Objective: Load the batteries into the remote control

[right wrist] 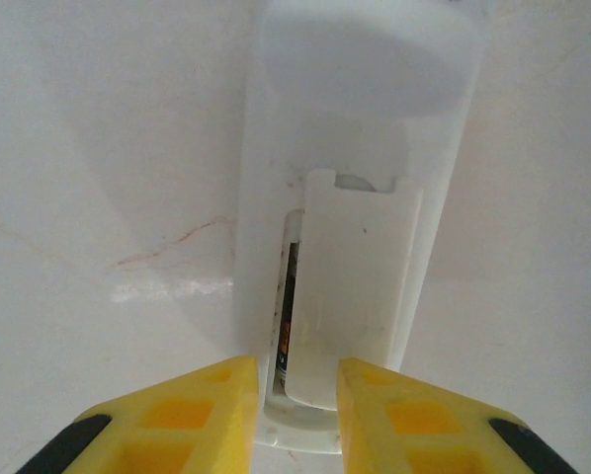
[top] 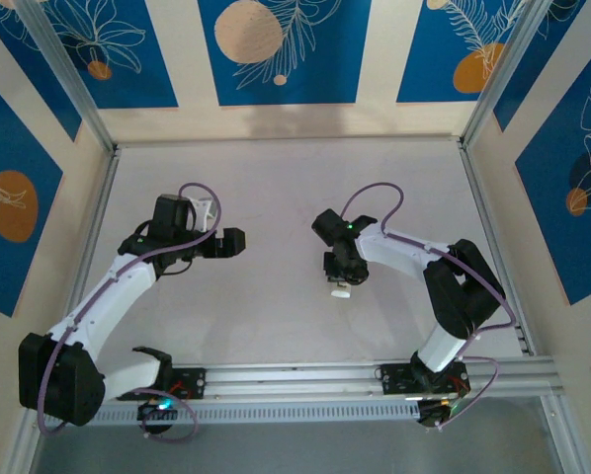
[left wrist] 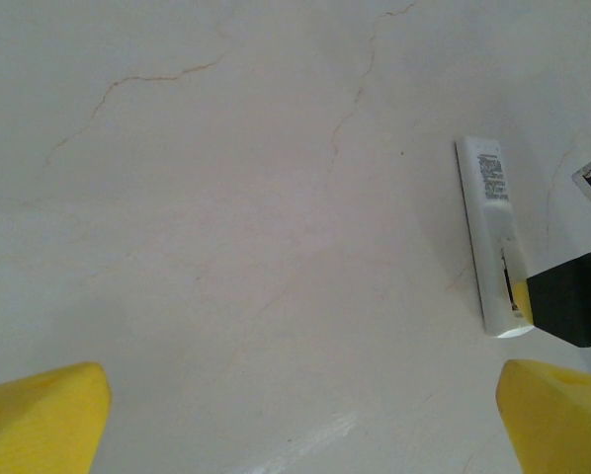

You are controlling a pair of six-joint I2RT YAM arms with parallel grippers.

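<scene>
my right pincer (right wrist: 297, 380) sits low over the remote (right wrist: 355, 118) tail, fingers nearly together with the loose battery cover (right wrist: 360, 286) end between them; can't tell if they bite it. one battery (right wrist: 289, 296) shows in the bay beside that skewed cover. risk: pushing now jams the cover crooked, or skids the remote across the worktop (left wrist: 226, 197). left pincer (left wrist: 300, 395) is released, spread wide, and isn't bracing anything
</scene>
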